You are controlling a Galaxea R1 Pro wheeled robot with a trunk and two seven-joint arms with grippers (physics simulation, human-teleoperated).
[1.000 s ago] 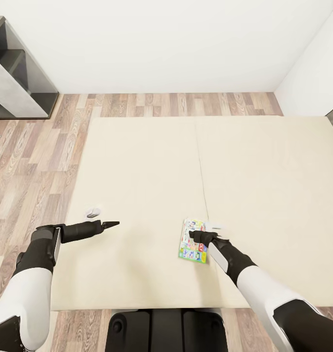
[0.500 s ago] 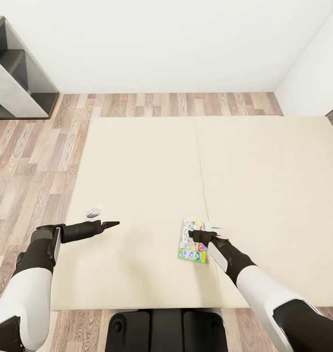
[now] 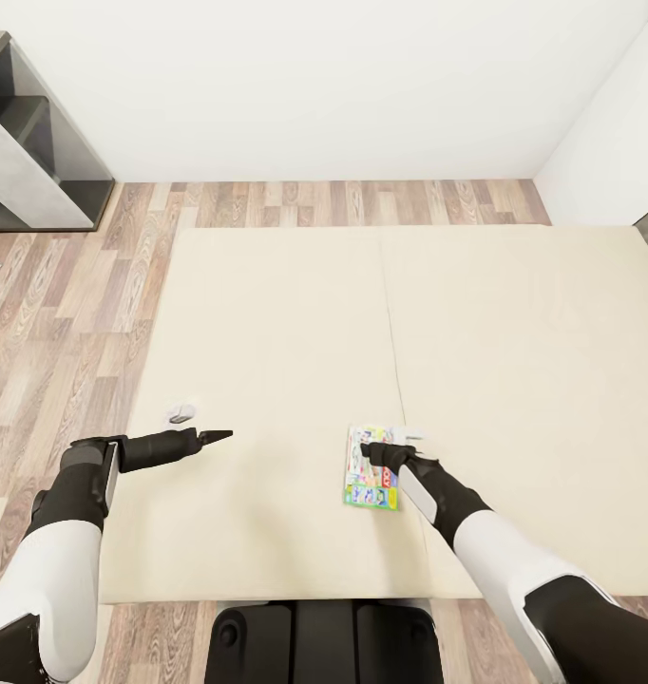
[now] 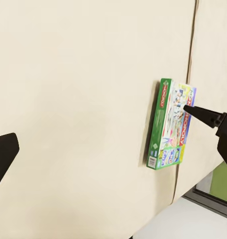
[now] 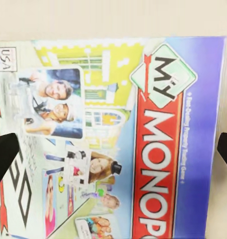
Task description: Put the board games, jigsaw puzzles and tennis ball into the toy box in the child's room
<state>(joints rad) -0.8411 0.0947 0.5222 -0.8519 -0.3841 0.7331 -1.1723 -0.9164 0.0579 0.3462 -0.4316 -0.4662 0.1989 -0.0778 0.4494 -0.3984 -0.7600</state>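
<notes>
A green and blue Monopoly board game [image 3: 368, 469] lies flat on the beige bed [image 3: 286, 323], near its front edge. My right gripper [image 3: 369, 452] hovers over the box, open, its tips close above the lid. In the right wrist view the printed lid [image 5: 143, 144] spans the frame between the two dark fingertips [image 5: 3, 152], right gripper [image 5: 113, 149] centred over it. My left gripper [image 3: 219, 435] is held low over the mattress to the box's left, open and holding nothing. From the left wrist view the board game [image 4: 170, 124] lies ahead with the right gripper's finger [image 4: 203, 114] above it.
A small white-grey object [image 3: 181, 413] rests on the mattress near its left edge. A dark grey shelf unit [image 3: 39, 142] stands at the back left on the wood-plank floor [image 3: 67, 304]. White walls close the back and right. My base [image 3: 324, 641] is against the bed's front.
My right gripper has shifted slightly left over the Monopoly box, and the box appears nudged a little left with it. The left arm has not moved.
</notes>
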